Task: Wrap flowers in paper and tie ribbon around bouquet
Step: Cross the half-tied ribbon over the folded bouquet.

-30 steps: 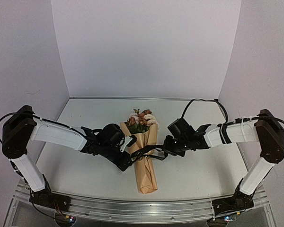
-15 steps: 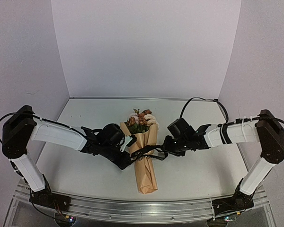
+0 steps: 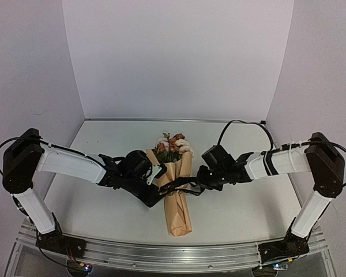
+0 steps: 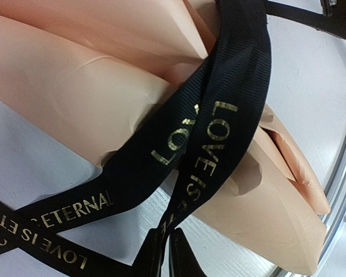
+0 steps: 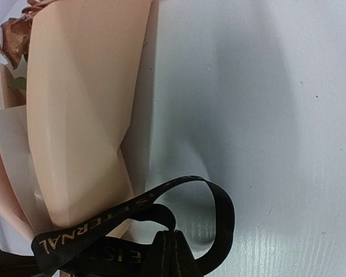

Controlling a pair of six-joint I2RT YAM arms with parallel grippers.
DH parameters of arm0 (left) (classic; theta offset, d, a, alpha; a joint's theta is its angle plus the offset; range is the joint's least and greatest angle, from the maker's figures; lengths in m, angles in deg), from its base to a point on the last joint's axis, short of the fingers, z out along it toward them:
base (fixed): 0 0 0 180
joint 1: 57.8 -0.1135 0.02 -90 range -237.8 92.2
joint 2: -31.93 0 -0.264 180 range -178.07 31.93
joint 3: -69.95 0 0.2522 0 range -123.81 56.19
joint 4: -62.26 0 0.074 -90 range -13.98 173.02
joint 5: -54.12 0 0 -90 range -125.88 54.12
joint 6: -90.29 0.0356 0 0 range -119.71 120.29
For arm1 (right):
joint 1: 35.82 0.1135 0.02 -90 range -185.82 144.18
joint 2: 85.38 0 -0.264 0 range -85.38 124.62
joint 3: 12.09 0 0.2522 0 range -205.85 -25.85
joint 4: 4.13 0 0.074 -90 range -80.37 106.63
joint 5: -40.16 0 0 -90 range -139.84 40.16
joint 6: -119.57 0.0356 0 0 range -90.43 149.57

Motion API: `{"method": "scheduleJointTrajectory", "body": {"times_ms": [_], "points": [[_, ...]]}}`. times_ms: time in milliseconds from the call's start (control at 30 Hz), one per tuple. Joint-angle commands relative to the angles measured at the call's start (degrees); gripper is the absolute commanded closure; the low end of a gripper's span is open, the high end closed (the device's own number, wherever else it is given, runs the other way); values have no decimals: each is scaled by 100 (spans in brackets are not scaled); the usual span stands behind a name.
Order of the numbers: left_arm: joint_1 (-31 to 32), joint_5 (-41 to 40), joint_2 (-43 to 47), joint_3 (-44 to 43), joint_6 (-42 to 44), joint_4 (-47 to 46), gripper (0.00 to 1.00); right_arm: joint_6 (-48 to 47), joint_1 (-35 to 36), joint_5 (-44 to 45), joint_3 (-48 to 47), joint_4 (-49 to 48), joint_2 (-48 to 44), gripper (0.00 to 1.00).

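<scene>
**A:** What is the bouquet [image 3: 179, 210] made of, and how does it lie?

**B:** It is a slim cone of the paper [image 4: 75, 109], a matt peach-tan kraft sheet, smooth apart from soft creases and overlapping folds. It lies flat near the middle of the white table [image 3: 242, 213]. The narrow tip points to 6 o'clock and the wide mouth to 12 o'clock. The flowers [image 3: 172, 146] show at the mouth as ruffled pink, cream and rust blooms over green leaves.

**A:** And the ribbon [image 4: 219, 133]?

**B:** It is narrow and black, with a finely ribbed weave and a slight sheen. It goes across the waist of the cone. In the left wrist view two strands cross one over the other on the paper. More loose lengths lie on the table toward 8 o'clock from that crossing.

**A:** Can any writing be read?

**B:** Yes. Gold capitals repeat along the ribbon: "LOVE IS ETERNAL". The right wrist view gives only part of it, ending in "ERNAL".

**A:** How does the left gripper [image 4: 164, 257] stand?

**B:** It sits at 9 o'clock of the bouquet. Its dark fingers are pinched almost together, and a strand of the ribbon runs down between them.

**A:** And the right gripper [image 5: 173, 251]?

**B:** It is at 3 o'clock of the cone, jaws closed tight on the ribbon. A rounded loop of ribbon curls out from its fingertips over the table, just beside the edge of the paper.
</scene>
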Motion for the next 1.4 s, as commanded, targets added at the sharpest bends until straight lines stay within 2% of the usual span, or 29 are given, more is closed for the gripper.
{"method": "scheduleJointTrajectory", "body": {"times_ms": [0, 133, 400, 667, 933, 1133, 1233, 1367], "points": [[11, -149, 120, -124, -28, 0, 97, 127, 33, 105, -109, -106, -171, 100], [-58, -343, 293, -88, -106, 179, 100, 77, 57, 200, -281, 418, -545, 100], [-468, 48, 710, 119, -241, 456, 100, -285, 148, 177, -954, 1268, -824, 100], [-595, 448, 976, 174, -201, 1190, 100, -831, 170, -170, -2038, 1610, -175, 100], [-569, 1151, 1875, 326, -566, 2065, 100, -1133, 171, -312, -3241, 1907, 670, 100], [-115, 2527, 2161, -237, -758, 2031, 100, -1221, 126, -503, -3712, 1958, 1109, 100], [13, 3036, 1780, -764, -671, 1799, 100, -1237, 93, -678, -3829, 1957, 1258, 100], [43, 3671, 930, -1771, -701, 1011, 100, -1307, 59, -861, -3956, 1949, 1368, 100]]}}
